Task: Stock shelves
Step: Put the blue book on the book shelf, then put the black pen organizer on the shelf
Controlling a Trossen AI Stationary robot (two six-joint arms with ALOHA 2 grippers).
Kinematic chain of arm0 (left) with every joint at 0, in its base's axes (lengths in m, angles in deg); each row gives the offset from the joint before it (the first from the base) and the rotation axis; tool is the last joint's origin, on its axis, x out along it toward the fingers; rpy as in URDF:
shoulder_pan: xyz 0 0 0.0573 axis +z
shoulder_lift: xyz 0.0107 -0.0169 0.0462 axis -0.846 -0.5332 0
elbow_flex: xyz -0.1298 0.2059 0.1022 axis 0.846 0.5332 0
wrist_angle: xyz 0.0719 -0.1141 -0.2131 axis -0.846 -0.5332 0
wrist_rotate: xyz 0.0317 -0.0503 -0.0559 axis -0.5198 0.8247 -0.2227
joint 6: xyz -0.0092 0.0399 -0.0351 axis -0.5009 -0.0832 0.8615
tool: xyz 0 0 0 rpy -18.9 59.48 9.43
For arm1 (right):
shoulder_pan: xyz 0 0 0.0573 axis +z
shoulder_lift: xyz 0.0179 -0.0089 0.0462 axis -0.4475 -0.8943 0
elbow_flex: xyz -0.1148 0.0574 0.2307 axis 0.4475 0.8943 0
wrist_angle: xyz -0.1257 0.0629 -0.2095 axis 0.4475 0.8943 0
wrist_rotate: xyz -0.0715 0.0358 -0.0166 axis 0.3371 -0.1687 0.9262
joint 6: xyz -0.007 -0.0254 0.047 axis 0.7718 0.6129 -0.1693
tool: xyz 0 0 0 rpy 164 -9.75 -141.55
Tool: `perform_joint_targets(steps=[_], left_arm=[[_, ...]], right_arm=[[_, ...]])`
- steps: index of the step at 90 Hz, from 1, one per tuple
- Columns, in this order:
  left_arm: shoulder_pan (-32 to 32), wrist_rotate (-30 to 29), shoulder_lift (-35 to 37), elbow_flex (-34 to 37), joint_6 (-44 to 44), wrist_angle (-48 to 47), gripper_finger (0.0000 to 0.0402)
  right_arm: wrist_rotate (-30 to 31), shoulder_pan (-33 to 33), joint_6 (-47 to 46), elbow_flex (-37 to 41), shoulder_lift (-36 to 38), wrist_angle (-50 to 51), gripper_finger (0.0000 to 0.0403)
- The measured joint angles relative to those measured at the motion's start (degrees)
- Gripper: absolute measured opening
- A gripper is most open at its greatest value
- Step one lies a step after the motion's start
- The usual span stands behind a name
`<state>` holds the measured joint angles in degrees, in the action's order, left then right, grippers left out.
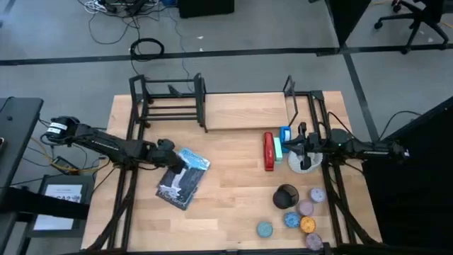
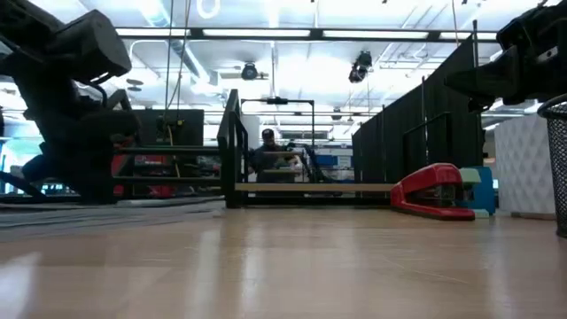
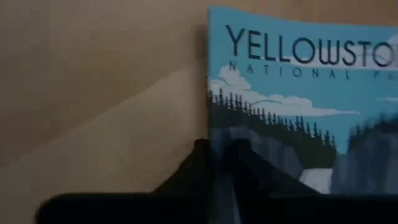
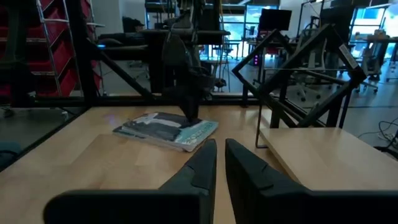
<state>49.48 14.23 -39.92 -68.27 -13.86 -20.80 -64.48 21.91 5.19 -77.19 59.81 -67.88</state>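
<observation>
Shelves standing along the far edge of the counter, black barred rack toward the left side, pale board running rightward to a black upright end. Left tool pressing down on a Yellowstone booklet lying flat on the counter, well in front of the rack; whether its fingers are parted or pinching, cannot tell. Right tool hovering above the right side of the counter, near a white dish, fingers nearly together with a slim gap, gripping nothing. Red stapler lying just beside a blue box, in front of the board. Small round tins and a dark cup clustering near the front right corner. Person sitting in the room behind.
</observation>
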Motion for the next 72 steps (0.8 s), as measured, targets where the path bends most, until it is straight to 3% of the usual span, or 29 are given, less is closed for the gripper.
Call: perform_joint_targets(steps=[41, 57, 72], left_arm=[[-0.9, -2.6, -0.5, -18.5, -4.1, -26.5, 0.0002], [-4.7, 9.1, -0.5, -19.4, -5.6, -25.4, 0.0001], [-9.6, 11.9, -1.7, -16.1, -0.8, -18.0, 0.0001]], right_arm=[[0.0, 0.0, 0.0, 0.0, 0.0, 0.0, 0.0007], [0.0, 0.0, 0.0, 0.0, 0.0, 0.0, 0.0007], [0.0, 0.0, 0.0, 0.0, 0.0, 0.0, 0.0007]])
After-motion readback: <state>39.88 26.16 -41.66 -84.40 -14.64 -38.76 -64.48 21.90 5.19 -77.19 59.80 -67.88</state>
